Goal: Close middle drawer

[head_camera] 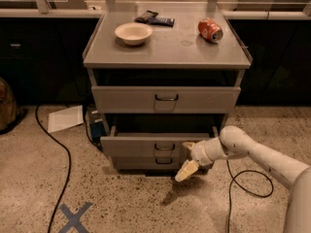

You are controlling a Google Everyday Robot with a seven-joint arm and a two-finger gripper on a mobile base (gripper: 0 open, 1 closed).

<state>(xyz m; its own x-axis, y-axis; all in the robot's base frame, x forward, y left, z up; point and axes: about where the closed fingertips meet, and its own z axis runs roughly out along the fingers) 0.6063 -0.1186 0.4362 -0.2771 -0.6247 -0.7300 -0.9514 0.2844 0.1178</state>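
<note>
The middle drawer [146, 146] is a low grey front with a small dark wire handle [164, 146]. It stands pulled out a short way from the grey cabinet [165, 47], with a dark gap showing above it. My gripper [187, 157] is at the right part of the drawer front, just right of the handle, on the end of the white arm [257, 154] that reaches in from the right. Its cream fingers [186, 170] are spread, one up against the front and one pointing down to the floor. It holds nothing.
The top drawer [165, 99] is shut and the bottom drawer front [150, 162] sits just under the middle one. On the cabinet top lie a bowl [133, 32], a red can [210, 30] and a dark packet [154, 18]. Cables [58, 178], a paper [65, 118] and a blue tape cross [74, 217] are on the floor.
</note>
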